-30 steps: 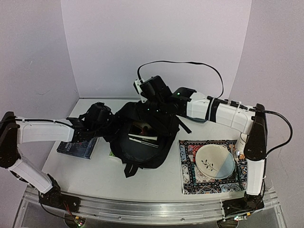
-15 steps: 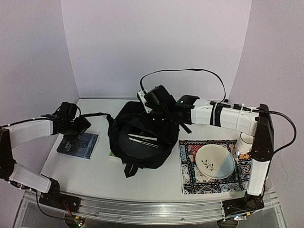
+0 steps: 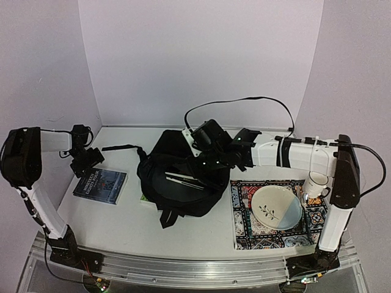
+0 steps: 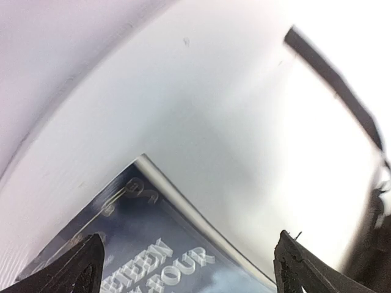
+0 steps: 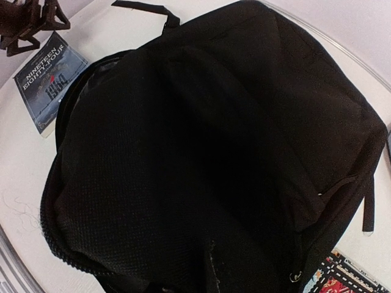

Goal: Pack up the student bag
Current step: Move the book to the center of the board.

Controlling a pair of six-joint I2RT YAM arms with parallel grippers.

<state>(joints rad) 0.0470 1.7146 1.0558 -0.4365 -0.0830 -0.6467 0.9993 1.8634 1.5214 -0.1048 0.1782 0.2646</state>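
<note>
The left gripper point(image 3: 85, 160) has swung away from the student bag point(image 3: 183, 194) to above the book point(image 3: 101, 185), jaws wide and empty. Whether the right gripper point(image 3: 204, 160), at the bag's rim, grips anything cannot be told.

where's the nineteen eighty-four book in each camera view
Top external: the Nineteen Eighty-Four book lies flat at the left, to the left of the student bag.
Left wrist: bottom, left of centre, with its title partly cut off.
Right wrist: top left corner, beside the bag.
Shared landmark: the bag's loose black strap, at upper right in the left wrist view and on the top edge in the right wrist view.
</note>
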